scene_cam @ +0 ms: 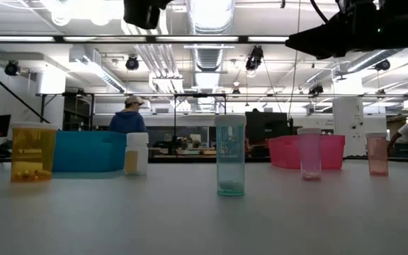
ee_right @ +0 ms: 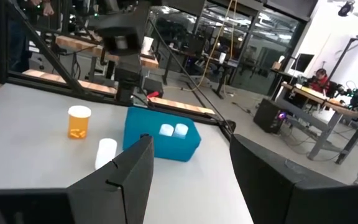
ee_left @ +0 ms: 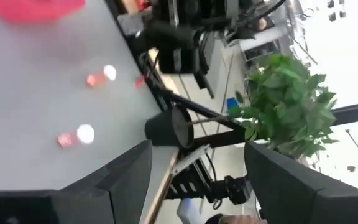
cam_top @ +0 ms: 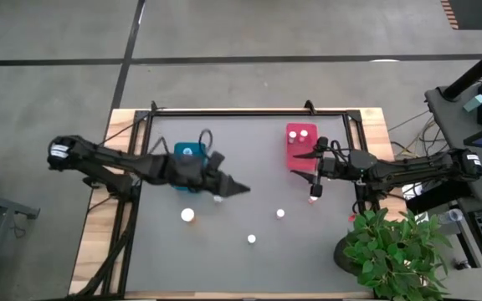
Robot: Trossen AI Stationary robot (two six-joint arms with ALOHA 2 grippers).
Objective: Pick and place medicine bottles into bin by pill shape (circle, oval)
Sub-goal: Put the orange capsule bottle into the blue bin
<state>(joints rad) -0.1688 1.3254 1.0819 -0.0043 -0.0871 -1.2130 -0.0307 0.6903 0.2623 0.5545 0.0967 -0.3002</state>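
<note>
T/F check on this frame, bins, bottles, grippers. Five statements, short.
1. The blue bin holds two white-capped bottles. True.
2. The left gripper is shut on a bottle. False: open, empty.
3. The pink bin is beside the right arm. True.
4. All bottles are binned. False: several stand on the table, such as the orange bottle.
5. The right gripper is open and empty. True.
</note>
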